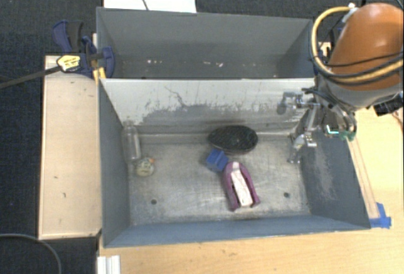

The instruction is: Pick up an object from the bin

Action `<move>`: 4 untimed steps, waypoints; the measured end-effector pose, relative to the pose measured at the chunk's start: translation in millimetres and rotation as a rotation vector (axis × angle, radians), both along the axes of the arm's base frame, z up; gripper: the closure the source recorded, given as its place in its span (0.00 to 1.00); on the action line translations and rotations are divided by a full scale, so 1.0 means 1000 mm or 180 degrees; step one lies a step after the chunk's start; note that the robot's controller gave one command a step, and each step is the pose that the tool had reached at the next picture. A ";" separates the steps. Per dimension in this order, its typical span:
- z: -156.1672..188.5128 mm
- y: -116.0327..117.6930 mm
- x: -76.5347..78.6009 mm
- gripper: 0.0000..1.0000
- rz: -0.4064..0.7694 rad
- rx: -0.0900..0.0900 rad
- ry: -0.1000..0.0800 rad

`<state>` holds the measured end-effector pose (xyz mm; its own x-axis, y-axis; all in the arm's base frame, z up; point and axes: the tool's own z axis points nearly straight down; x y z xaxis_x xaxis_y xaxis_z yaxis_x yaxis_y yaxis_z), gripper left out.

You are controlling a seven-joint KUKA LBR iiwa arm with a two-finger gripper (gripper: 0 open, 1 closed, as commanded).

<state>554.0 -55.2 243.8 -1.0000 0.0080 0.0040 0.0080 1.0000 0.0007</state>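
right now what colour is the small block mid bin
The block is blue, camera view.

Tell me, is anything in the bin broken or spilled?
Nothing looks broken or spilled. The black oval lump, blue block and purple-and-white piece lie close together mid-bin; the gripper hangs near the right wall.

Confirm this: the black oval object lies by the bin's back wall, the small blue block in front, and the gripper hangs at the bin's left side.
No: the camera view shows the gripper at the right side of the bin. The black oval object by the back wall and the small blue block in front are right.
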 end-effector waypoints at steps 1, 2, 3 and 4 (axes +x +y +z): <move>-0.110 0.071 0.006 0.00 -0.0151 0.0007 0.0003; -0.149 0.096 0.033 0.00 -0.0243 0.0002 -0.0021; -0.144 0.094 0.036 1.00 -0.0246 0.0001 -0.0076; 0.014 0.081 0.015 1.00 0.0778 -0.0003 -0.0048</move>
<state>569.3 25.6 257.6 -0.9721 -0.2341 -0.0110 -0.2341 0.9722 -0.0020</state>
